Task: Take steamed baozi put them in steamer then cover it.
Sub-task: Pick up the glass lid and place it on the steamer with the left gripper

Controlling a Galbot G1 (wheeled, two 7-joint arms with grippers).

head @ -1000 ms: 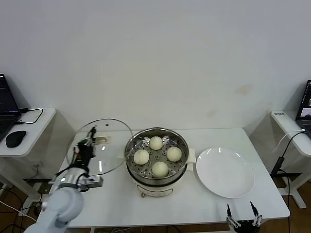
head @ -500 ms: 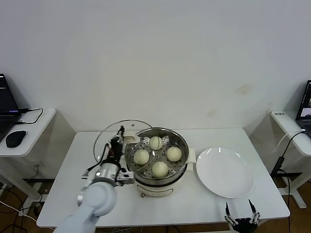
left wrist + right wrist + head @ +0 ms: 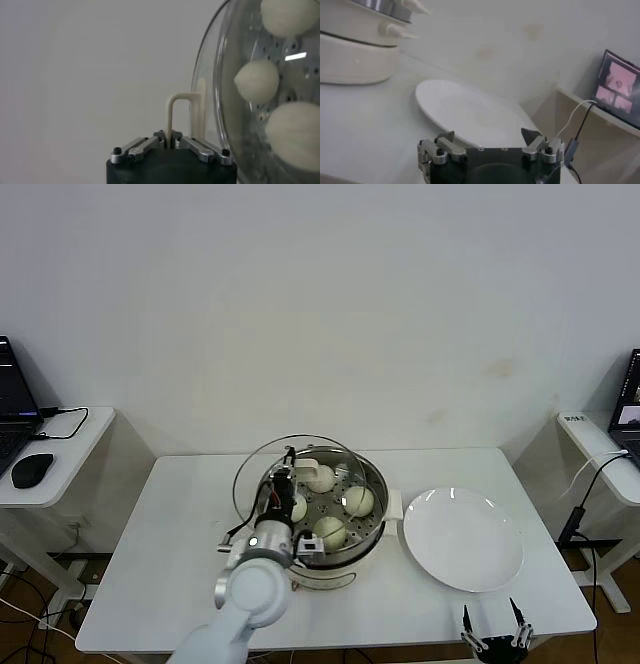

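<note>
Four cream-white baozi (image 3: pixel 345 500) lie in the shiny steamer (image 3: pixel 372 525) on its cream cooker base. My left gripper (image 3: pixel 282 483) is shut on the cream handle (image 3: pixel 180 115) of the clear glass cover (image 3: pixel 262 456), which it holds tilted just above the steamer's left part. In the left wrist view the cover (image 3: pixel 210 85) stands edge-on, with baozi (image 3: pixel 256 81) seen through the glass. My right gripper (image 3: pixel 492 629) is open and empty, low at the table's front right edge, near the white plate (image 3: pixel 463 539).
The flat white plate also shows in the right wrist view (image 3: pixel 465 113), with the cooker base (image 3: pixel 355 50) beyond it. Side desks hold a laptop and a mouse (image 3: pixel 30 469) on the left and a laptop (image 3: pixel 628 399) on the right.
My left gripper has carried the cover rightward from over the table's left side to over the steamer. The right gripper has barely moved.
</note>
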